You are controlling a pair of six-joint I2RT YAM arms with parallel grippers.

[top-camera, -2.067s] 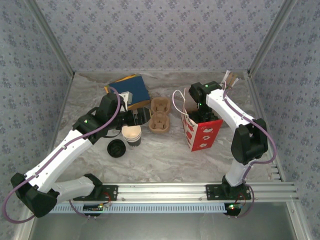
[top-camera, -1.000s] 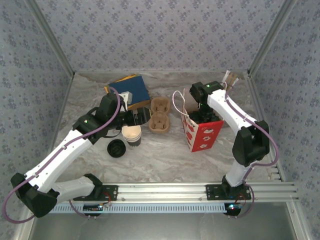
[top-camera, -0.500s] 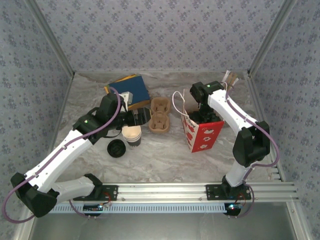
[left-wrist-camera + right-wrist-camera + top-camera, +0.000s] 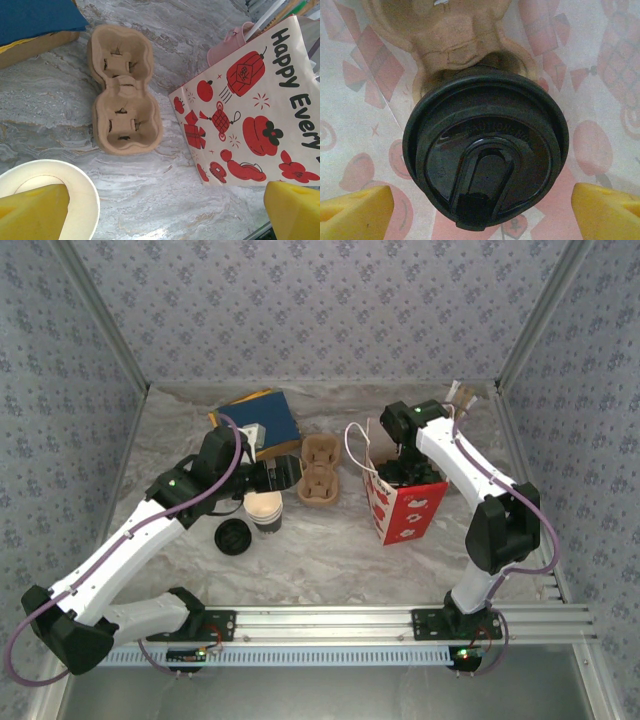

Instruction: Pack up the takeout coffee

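Two hands released, left hand [image 4: 162, 215], right hand [image 4: 481, 210] above takeout coffee [image 4: 485, 150], glossy round black lid [image 4: 525, 115], moulded pulp carrier [image 4: 455, 45]

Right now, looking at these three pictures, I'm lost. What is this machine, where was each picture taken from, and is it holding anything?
These are two robot arms bolted at a table's near edge. The wide picture comes from a camera above and behind them; the other two come from a camera on each wrist, where the yellow blocks are claw fingers. On the marble table lie a cardboard cup carrier, a stack of paper cups, a loose black lid, a blue-topped box and a red-printed paper bag. The right claw hangs open over a lidded coffee cup inside the bag. The left claw is open too; neither holds anything.
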